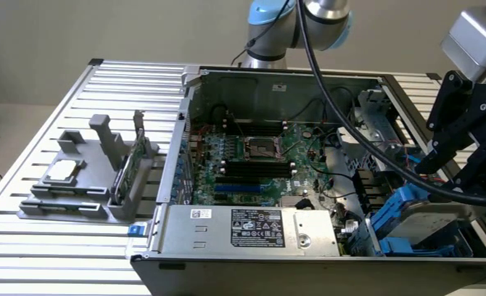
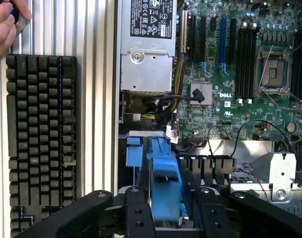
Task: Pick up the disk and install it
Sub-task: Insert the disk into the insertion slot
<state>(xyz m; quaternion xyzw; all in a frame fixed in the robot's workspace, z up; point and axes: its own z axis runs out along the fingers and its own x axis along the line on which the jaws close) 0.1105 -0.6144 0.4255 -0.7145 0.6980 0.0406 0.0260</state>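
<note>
The disk (image 1: pixel 428 225) leans tilted in the drive bay at the front corner of the open computer case (image 1: pixel 177 185), on the exterior view's right. Its silver face shows between blue carrier rails. My black gripper (image 1: pixel 457 179) reaches down over it from above. In the wrist view I look along the disk's (image 2: pixel 163 168) blue edge, which runs up between the two black fingers (image 2: pixel 136 213). The gripper (image 2: pixel 168 198) is shut on that edge. The disk's lower end is hidden inside the bay.
A silver power supply (image 1: pixel 251 228) fills the case front beside the bay, with the motherboard (image 1: pixel 259 154) behind it. A black cable (image 1: pixel 350 129) crosses the case. A grey fixture (image 1: pixel 78 185) holds a small chip and a green card. A keyboard (image 2: pixel 39 139) and a hand (image 2: pixel 5 20) lie outside the case.
</note>
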